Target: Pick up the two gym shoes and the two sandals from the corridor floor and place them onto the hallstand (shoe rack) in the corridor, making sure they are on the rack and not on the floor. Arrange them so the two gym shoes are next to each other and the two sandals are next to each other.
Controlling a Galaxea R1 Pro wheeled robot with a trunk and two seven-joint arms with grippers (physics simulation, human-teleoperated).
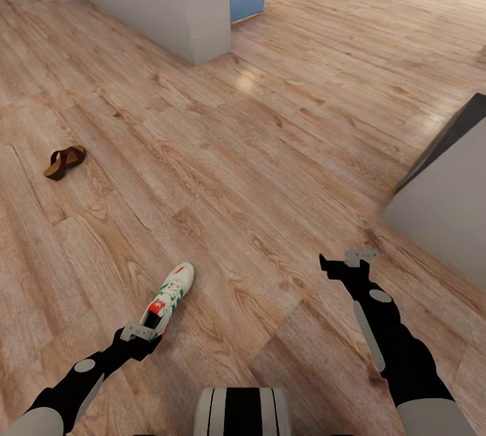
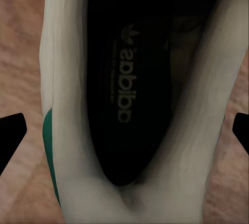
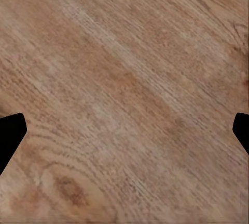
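The corridor floor (image 1: 270, 152) of light wood-grain planks spreads across the head view, with a pale wall corner (image 1: 196, 11) standing at its far side, well apart from the shoes.

One white gym shoe (image 1: 169, 297) with green stripes lies on the planks, toe pointing away from the robot, heel toward the left arm. The left end effector (image 1: 138, 333) sits right at that heel. In the left wrist view its fingers (image 2: 11, 133) are spread wide on either side of the shoe's dark opening (image 2: 124, 89), apparently lined up to straddle the collar for a grasp not yet made.

A brown sandal (image 1: 65, 162) lies far off to the left.

The right end effector (image 1: 347, 260) hangs over bare floor, likewise spread, carrying nothing, probably kept free for another shoe.
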